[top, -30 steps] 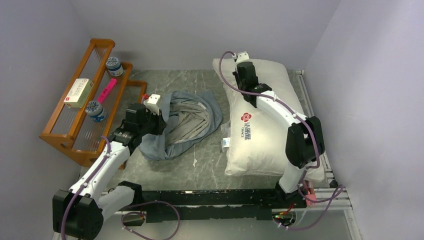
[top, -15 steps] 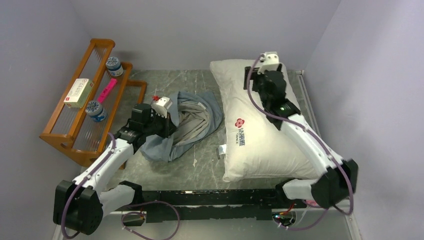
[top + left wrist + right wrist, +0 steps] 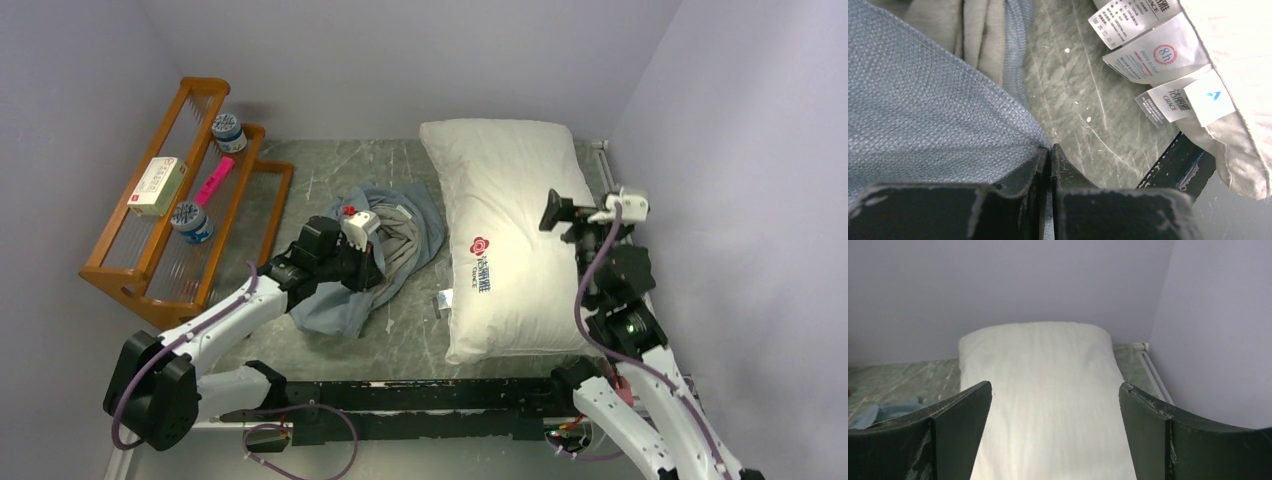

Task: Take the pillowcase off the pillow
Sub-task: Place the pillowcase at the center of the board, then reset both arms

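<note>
The grey-blue pillowcase (image 3: 400, 245) lies crumpled on the table left of the pillow, its beige inner folds showing. My left gripper (image 3: 368, 270) rests on its near part. In the left wrist view the jaws (image 3: 1049, 149) are shut on the hem of the pillowcase (image 3: 923, 100). The white pillow (image 3: 515, 230) lies bare and flat, red flower logo up, with its edge tags (image 3: 1158, 55) near the cloth. My right gripper (image 3: 556, 210) hangs above the pillow's right side. Its jaws (image 3: 1055, 390) stand wide open over the pillow (image 3: 1043, 370) with nothing between them.
A wooden shelf (image 3: 170, 215) at the left holds two jars, a box and a pink item. A white rail (image 3: 612, 190) runs along the table's right edge by the wall. The black base bar (image 3: 420, 395) crosses the near edge.
My right gripper opened, left the pillow's far end and drew back to the near right. The left gripper moved right along the pillowcase, bunching the cloth toward the pillow.
</note>
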You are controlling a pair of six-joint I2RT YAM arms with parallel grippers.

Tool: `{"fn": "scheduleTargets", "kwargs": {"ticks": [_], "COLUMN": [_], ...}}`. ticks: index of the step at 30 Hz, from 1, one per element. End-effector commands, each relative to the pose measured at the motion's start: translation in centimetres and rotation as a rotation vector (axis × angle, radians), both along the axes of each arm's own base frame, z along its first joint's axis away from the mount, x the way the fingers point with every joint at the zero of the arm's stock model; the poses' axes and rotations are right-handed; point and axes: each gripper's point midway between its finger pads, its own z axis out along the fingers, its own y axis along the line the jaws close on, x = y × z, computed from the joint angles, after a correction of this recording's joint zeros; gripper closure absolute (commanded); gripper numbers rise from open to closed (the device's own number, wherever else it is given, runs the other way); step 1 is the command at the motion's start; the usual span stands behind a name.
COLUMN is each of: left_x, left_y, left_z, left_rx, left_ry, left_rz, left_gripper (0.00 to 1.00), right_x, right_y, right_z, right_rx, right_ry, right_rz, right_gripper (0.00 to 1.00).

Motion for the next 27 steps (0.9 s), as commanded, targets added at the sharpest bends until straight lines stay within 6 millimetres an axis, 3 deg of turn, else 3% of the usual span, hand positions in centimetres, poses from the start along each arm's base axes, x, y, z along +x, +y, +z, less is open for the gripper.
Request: {"fn": "scheduleTargets", "kwargs": {"ticks": [1, 3, 6, 12, 20, 27], "left_x": [0.0, 0.3, 0.9, 1.5, 0.4, -1.9], "left_y": [-1.0, -0.4, 1.2, 4.2, 10.1, 15.0], "left_z": [0.2, 0.6, 1.8, 6.9, 15.0, 18.4], "left_rx": [-0.02, 0.001, 0.044, 0.051, 0.03, -0.005], "left_ry": [-0.007, -0.02, -0.07, -0.229, -0.493, -0.658], "left_rz": [0.015, 0.05, 0.134, 0.267, 0.478, 0.646], "left_gripper": [0.86, 0.81, 0.63, 0.35, 0.17, 0.04], "right_x": [-2.3, -3.5, -4.8, -7.1, -9.2, -10.6], "right_y": [-2.3, -2.9, -3.6, -5.1, -6.1, -6.3], "right_z": [-2.4, -3.1, -4.1, -3.9, -2.7, -3.0], "right_rx": [0.036, 0.045, 0.074, 0.066, 0.047, 0.09], "right_ry": [-0.019, -0.035, -0.056, -0.122, -0.188, -0.186], "right_rz": [-0.077, -0.083, -0.092, -0.122, -0.128, -0.101], "right_gripper": [0.0, 0.0, 0.0, 0.0, 0.0, 0.0]}}
